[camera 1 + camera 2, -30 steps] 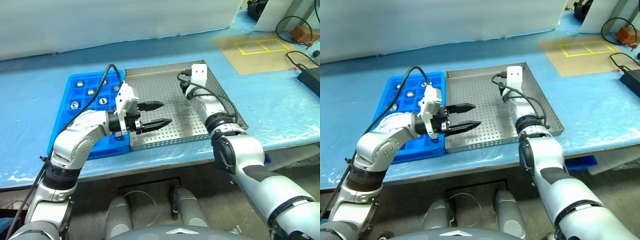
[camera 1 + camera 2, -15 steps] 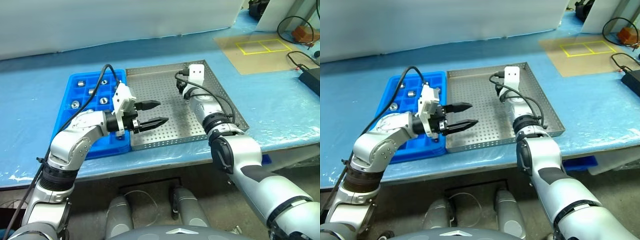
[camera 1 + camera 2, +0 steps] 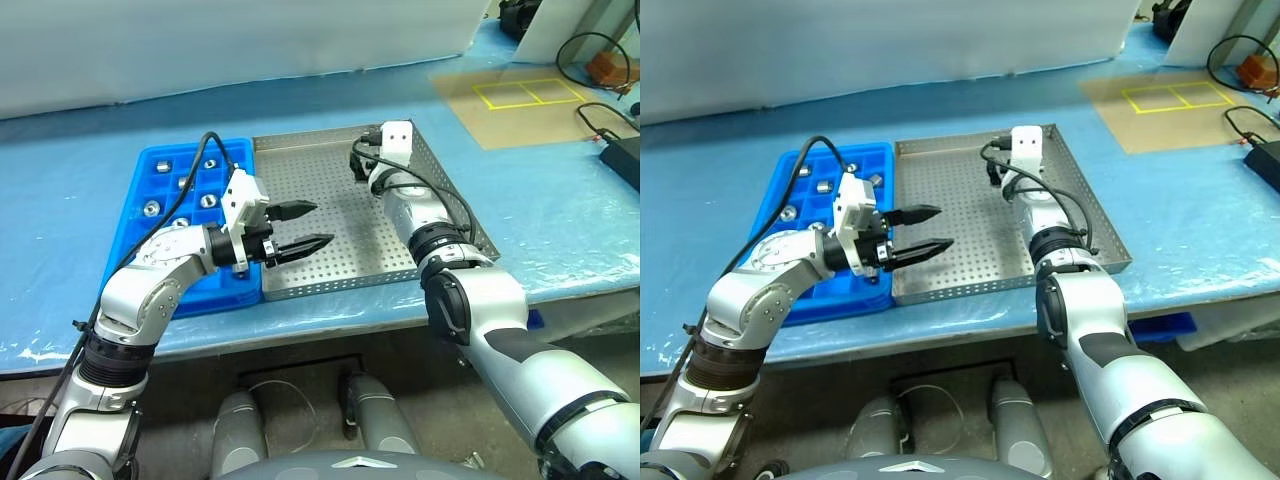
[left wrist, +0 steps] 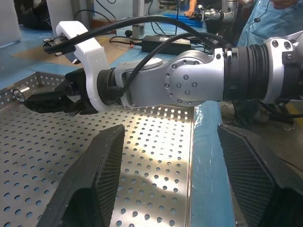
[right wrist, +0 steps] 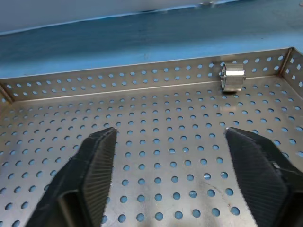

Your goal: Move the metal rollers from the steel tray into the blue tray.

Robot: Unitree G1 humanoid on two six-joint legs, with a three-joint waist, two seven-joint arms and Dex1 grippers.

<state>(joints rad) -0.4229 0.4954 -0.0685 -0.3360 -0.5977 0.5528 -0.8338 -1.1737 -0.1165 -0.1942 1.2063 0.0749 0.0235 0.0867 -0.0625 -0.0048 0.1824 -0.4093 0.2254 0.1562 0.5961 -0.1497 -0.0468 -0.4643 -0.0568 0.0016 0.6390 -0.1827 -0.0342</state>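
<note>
Nearest to the robot, the left gripper (image 3: 308,226) hangs over the seam between the two trays, pointing sideways across the near part of the steel tray (image 3: 330,270). Its black fingers (image 4: 92,182) stand apart with nothing between them, just perforated sheet below.

Blue tray (image 3: 150,185) sits touching the steel tray's left rim, on the blue-covered table (image 3: 70,160). Several metal rollers (image 3: 207,200) already sit in its compartments, one per cell where I can make them out (the near cells are hidden behind the left arm, so no count).

Further out, the right gripper (image 5: 182,161) is at the far end of the steel tray, pointing toward the far rim. Jaws spread wide, nothing held; the wrist view shows bare perforated floor between the pads (image 5: 94,163).

One roller (image 5: 232,77) is in the steel tray, lying on its side right against the far rim near the corner, ahead of the right gripper and off to one side of it, not touching the fingers. The left wrist view catches the same roller (image 4: 19,95) just past the right fingertips.

Beyond the trays, off to the right: a tan mat with yellow tape squares (image 3: 525,92) and black cables (image 3: 590,50).
</note>
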